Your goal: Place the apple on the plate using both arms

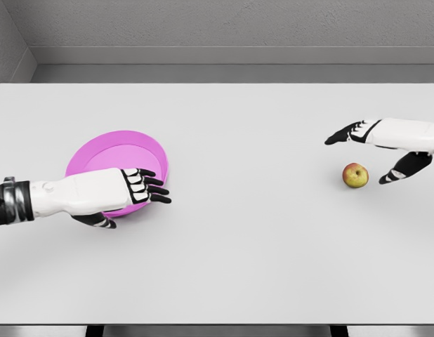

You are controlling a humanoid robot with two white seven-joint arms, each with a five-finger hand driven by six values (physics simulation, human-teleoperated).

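Observation:
A small red-and-yellow apple lies on the white table at the right. My right hand hovers just above and to the right of it, fingers spread wide, thumb low beside the apple, holding nothing. A pink plate sits at the left of the table. My left hand reaches over the plate's near rim, fingers stretched out flat and thumb underneath, gripping nothing that I can see. The near rim of the plate is hidden behind that hand.
The table's front edge runs along the bottom of the view, with dark legs below it. A grey wall stands behind the far edge.

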